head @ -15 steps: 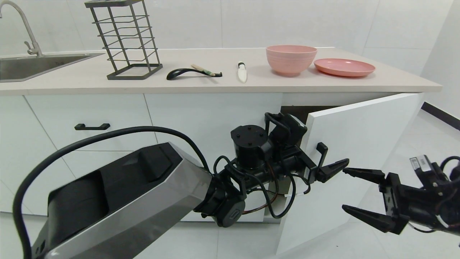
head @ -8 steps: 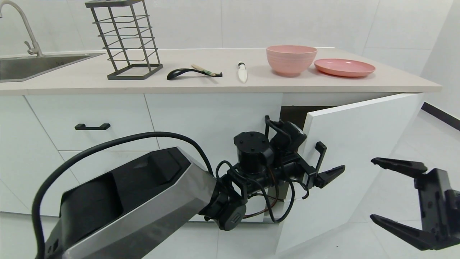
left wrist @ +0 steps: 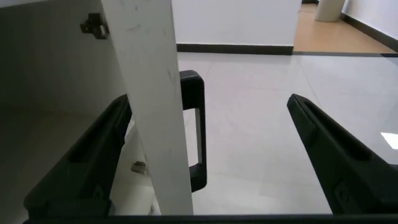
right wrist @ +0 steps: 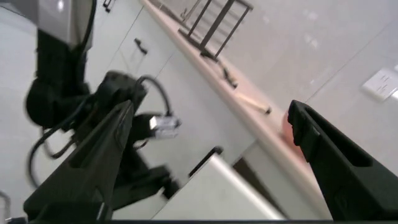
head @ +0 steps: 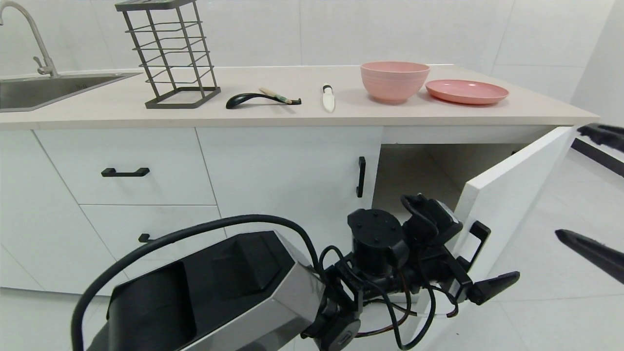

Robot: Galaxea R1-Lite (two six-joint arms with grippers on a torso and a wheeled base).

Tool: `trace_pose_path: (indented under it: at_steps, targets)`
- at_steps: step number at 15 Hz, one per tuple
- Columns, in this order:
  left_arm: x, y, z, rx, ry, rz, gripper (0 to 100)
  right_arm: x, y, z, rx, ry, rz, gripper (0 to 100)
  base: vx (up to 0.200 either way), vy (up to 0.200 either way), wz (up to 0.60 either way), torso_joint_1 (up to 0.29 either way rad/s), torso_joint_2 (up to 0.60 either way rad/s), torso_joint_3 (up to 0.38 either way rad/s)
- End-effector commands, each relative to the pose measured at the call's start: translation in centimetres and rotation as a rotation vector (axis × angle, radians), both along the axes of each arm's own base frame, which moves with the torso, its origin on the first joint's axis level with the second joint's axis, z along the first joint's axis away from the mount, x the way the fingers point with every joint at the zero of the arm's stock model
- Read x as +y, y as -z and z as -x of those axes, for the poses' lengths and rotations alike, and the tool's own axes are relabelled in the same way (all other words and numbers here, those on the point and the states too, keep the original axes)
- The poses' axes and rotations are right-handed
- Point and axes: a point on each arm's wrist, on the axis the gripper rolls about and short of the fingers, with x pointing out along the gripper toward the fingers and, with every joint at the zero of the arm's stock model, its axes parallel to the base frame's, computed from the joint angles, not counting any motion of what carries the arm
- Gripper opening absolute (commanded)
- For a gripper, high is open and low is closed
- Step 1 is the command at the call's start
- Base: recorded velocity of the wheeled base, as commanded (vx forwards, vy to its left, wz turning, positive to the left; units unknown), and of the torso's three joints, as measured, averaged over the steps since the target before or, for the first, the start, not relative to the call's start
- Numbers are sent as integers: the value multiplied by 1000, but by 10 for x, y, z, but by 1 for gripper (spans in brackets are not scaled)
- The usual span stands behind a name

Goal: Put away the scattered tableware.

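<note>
On the beige stone counter (head: 122, 109) above the part-open white cabinet door (head: 507, 195) lie a black curved spoon (head: 243, 100), white-bladed knife (head: 329, 100), deep pink bowl (head: 395, 80) and flat pink plate (head: 467, 91). The left gripper (left wrist: 208, 102), fingers spread, straddles the door's edge and would best pull along the hinge arc, minding the splayed right gripper (right wrist: 210, 107) beyond the door.

A kitchen, domestic in look. A long pale surface (head: 292, 114) runs left to right over white drawers (head: 124, 151) and cupboards with black handles. A steel sink (head: 53, 90) with a curved tap (head: 29, 34) is set in at the far left. Near it stands a black wire rack (head: 168, 53). Further right lie a dark spoon (head: 239, 101), a small white knife (head: 328, 99), a pink bowl (head: 395, 80) and a pink plate (head: 466, 91). A cupboard door (head: 507, 200) at the right stands open. White tiles cover the wall (head: 390, 29) and floor (head: 536, 292)
</note>
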Motion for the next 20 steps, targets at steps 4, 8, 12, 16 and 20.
trace_pose_path:
  at_steps: [4, 8, 12, 16, 20]
  targets:
    - [-18, 19, 22, 7, 67, -12, 100, 0, -28, 15, -150, 1, 5, 100, 0, 0, 0, 0, 0, 0]
    - [-49, 29, 57, -13, 190, 18, 100, 0, -47, 25, -252, 6, 8, 100, 0, 0, 0, 0, 0, 0]
    - [-89, 46, 95, -3, 298, 61, 100, 1, -76, 55, -423, 8, 14, 100, 0, 0, 0, 0, 0, 0]
    - [-95, 54, 90, 133, 313, 75, 100, 2, -96, 100, -607, 25, 25, 100, 0, 0, 0, 0, 0, 0]
    - [-110, 47, 84, 150, 310, 114, 100, 1, -97, 110, -635, 44, 33, 100, 0, 0, 0, 0, 0, 0]
